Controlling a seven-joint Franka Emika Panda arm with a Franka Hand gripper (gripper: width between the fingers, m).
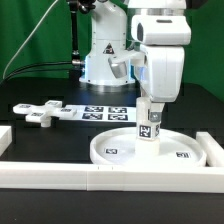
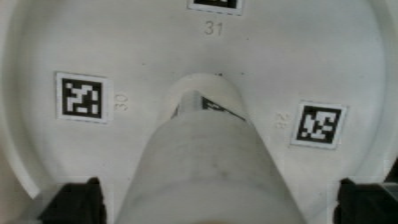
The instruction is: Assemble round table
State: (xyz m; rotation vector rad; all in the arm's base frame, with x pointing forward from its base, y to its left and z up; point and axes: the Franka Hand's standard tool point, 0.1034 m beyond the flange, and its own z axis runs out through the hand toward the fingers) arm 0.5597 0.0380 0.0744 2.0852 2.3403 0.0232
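The large round rimmed disc (image 1: 150, 152) lies flat on the black table near the front bar. My gripper (image 1: 151, 106) is open around the short cylindrical leg (image 1: 148, 124), which stands upright over the disc's middle, its lower end at the disc's surface. In the wrist view the leg (image 2: 214, 150) runs from between my black fingertips (image 2: 75, 203) down toward the disc (image 2: 160, 50), between two square tags. The cross-shaped piece (image 1: 38, 112) lies on the table at the exterior view's left.
The marker board (image 1: 105, 113) lies flat behind the disc. Long white border bars run along the front (image 1: 100, 178) and up the exterior view's right (image 1: 214, 150). The robot's base (image 1: 105, 62) stands at the back, before a green curtain.
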